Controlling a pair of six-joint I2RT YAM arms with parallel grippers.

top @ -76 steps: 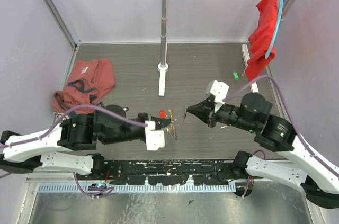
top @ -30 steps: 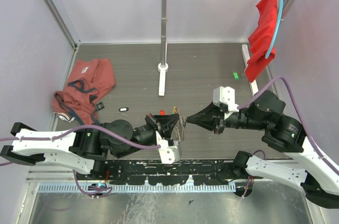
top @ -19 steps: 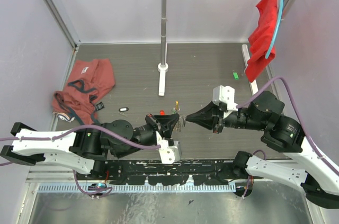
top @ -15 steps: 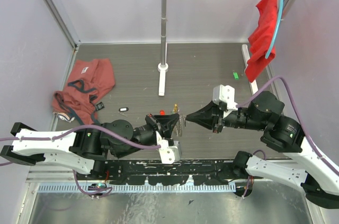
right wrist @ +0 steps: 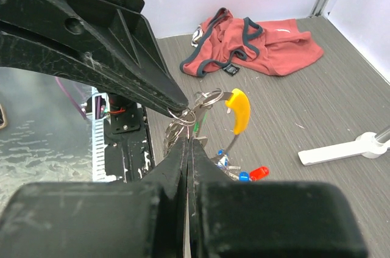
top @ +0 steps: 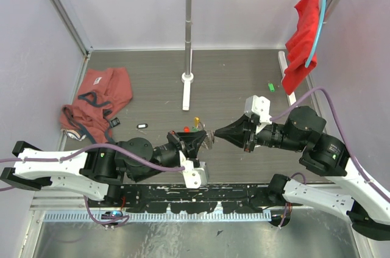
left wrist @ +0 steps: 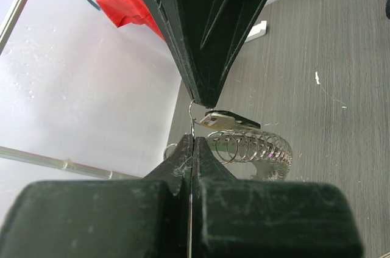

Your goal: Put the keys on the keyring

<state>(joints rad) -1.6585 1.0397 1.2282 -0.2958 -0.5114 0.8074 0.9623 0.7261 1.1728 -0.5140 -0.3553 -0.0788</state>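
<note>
The keyring [right wrist: 237, 110] hung in the air over the near middle of the table [top: 231, 75], its yellow curve uppermost. A bunch of keys [right wrist: 259, 172] with red and blue tags dangled beneath it. The left gripper [left wrist: 194, 146] was clamped tight on a thin wire of the ring. The right gripper [right wrist: 187, 146] met it tip to tip, jaws also pressed together among the small loops. Whether it pinched a key or only wire, I couldn't tell.

Out on the table lay a black-tagged key [top: 142, 125] near the crumpled reddish garment [top: 97, 102], and a green-tagged key [top: 270, 86] well off to the right.

To my eye the threading was under way. It wanted the left arm held rock steady while the right worked in small moves along the wire, never tugging sideways. A slip there could drop the whole bunch.
</note>
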